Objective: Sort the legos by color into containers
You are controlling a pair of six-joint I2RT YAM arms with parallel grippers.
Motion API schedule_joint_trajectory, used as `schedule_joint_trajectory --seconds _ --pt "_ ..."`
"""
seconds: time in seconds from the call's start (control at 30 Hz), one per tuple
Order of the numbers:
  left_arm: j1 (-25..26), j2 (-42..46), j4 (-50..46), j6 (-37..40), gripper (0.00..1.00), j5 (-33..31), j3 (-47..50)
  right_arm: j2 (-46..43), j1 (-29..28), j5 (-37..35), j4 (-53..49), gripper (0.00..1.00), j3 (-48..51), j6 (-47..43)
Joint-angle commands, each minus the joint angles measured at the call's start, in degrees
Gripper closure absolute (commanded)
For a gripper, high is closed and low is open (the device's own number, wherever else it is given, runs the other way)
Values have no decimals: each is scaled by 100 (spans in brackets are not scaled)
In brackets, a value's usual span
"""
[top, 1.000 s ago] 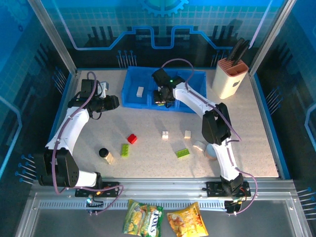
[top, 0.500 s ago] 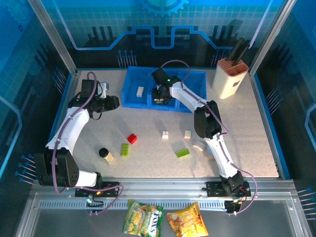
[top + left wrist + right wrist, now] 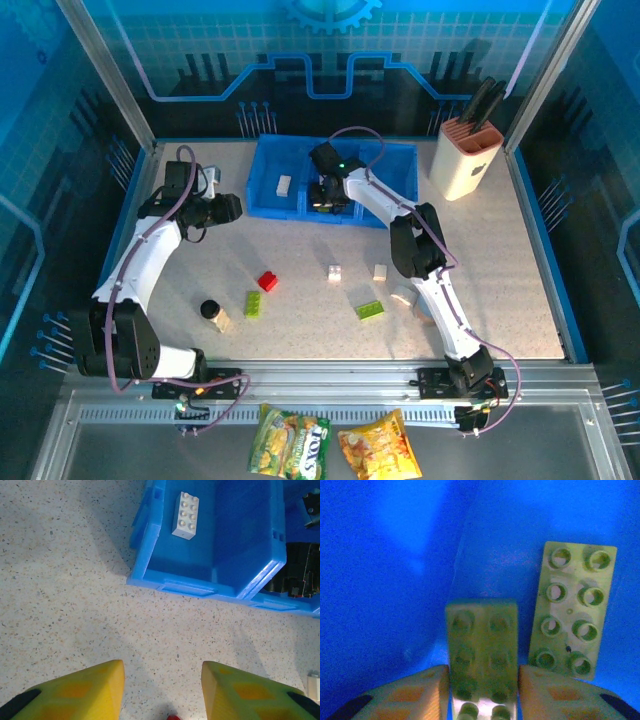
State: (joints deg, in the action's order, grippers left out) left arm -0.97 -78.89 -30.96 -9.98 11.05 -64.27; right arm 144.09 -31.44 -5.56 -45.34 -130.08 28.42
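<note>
**Blue-lit enclosure around a speckled bench**

A beige, dark-flecked bench (image 3: 300,345) lies under the left hand (image 3: 235,207) and the right hand (image 3: 322,198). In the left wrist view its stone-like grain carries soft shadows. Beyond both hands stands a back wall (image 3: 200,50) of pale grid tiles, with a gear emblem (image 3: 335,10) and a glowing blue circuit line (image 3: 320,80). Slanted aluminium posts (image 3: 108,75) rise left of the left hand and right of the right hand. Outside them are dark, blue-tinted side panels (image 3: 40,200). A blue rim (image 3: 545,250) edges the bench, and nearer than the hands runs a ribbed aluminium rail (image 3: 330,372).
</note>
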Motion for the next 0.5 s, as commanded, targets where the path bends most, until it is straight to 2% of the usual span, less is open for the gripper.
schedule_joint_trajectory --seconds 0.0,0.47 --pt "-73 41 46 69 55 153 51 -375 -2 29 29 59 -14 -60" --pt "-70 49 28 81 55 191 46 -1336 -177 -221 -419 58 445 -214"
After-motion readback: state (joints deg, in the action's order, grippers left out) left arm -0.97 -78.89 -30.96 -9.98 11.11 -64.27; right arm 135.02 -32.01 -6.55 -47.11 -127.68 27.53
